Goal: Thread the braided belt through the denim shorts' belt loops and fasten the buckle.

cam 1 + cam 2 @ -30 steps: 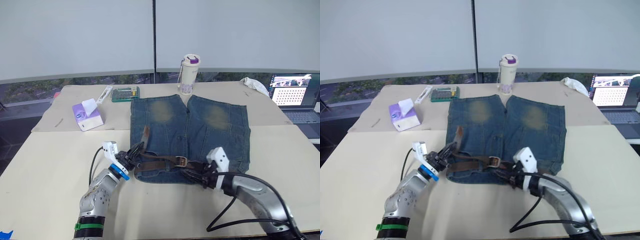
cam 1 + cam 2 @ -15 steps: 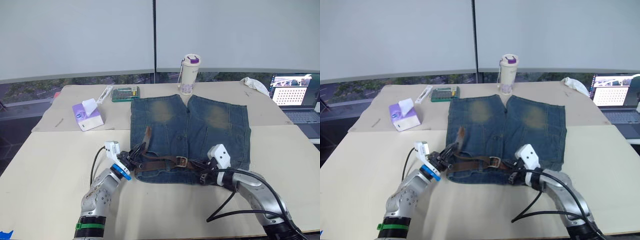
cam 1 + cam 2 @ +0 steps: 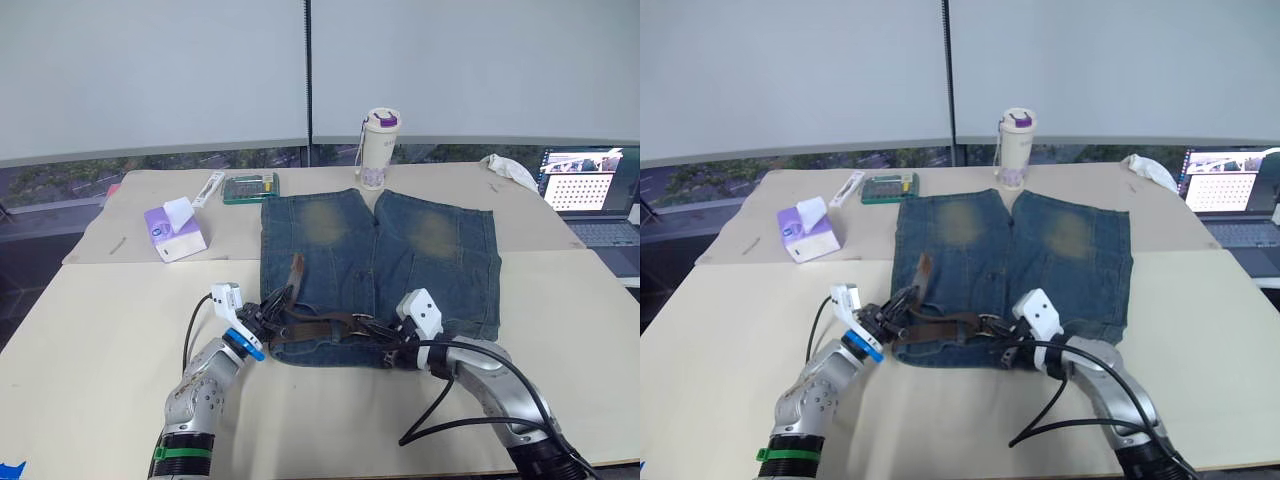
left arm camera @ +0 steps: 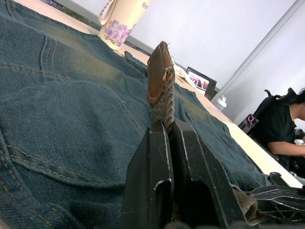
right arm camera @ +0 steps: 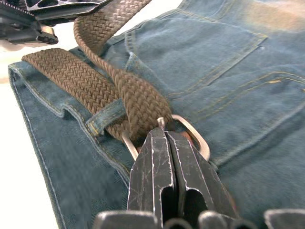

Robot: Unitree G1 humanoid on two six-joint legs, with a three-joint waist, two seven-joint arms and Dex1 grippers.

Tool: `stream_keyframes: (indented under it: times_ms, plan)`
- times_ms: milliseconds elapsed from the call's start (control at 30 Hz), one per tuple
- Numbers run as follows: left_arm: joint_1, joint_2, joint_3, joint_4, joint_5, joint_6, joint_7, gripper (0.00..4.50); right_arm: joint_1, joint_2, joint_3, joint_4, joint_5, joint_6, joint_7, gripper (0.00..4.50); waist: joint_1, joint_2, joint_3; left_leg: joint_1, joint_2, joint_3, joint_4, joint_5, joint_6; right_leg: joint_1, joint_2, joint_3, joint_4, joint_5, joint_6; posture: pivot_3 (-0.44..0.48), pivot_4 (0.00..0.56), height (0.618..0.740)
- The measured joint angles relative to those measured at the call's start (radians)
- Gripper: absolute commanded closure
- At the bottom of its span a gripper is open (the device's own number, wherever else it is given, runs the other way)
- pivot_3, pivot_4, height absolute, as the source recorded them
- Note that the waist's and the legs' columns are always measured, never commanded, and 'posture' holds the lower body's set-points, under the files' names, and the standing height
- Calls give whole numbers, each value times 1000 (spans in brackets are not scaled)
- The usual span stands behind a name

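The denim shorts [image 3: 380, 255] lie flat on the table, waistband toward me. The braided belt [image 3: 318, 324] runs along the waistband and passes under a belt loop [image 5: 106, 117]. My left gripper [image 3: 268, 309] is at the waistband's left end, shut on the belt's free end, whose leather tip [image 4: 159, 71] stands up above the fingers [image 4: 155, 157]. My right gripper [image 3: 386, 336] is near the middle of the waistband, its fingers [image 5: 153, 164] shut on the metal buckle [image 5: 191, 134], where the strap loops through.
A cup [image 3: 379, 148] stands behind the shorts. Left of them lie a purple tissue pack [image 3: 175, 232], a green box [image 3: 250, 187] and a white tube [image 3: 210, 188]. At the far right are a laptop [image 3: 585, 190] and a white cloth [image 3: 510, 170]. A person [image 4: 281, 129] sits beyond the table.
My right gripper has moved left along the waistband, from right of the buckle up to it. The left gripper has stayed put, holding the belt end.
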Motion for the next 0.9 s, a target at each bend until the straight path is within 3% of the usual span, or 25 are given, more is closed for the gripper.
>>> stream_keyframes:
  times_ms: [900]
  plan:
    - [-10,-2,12,4,5,-22,11,4500,-87,-64,93,66,-137,-47,84,4433,-1,0,-1,1,1,0,0,0,-1,1,1,0,0,0,0,0,150,740]
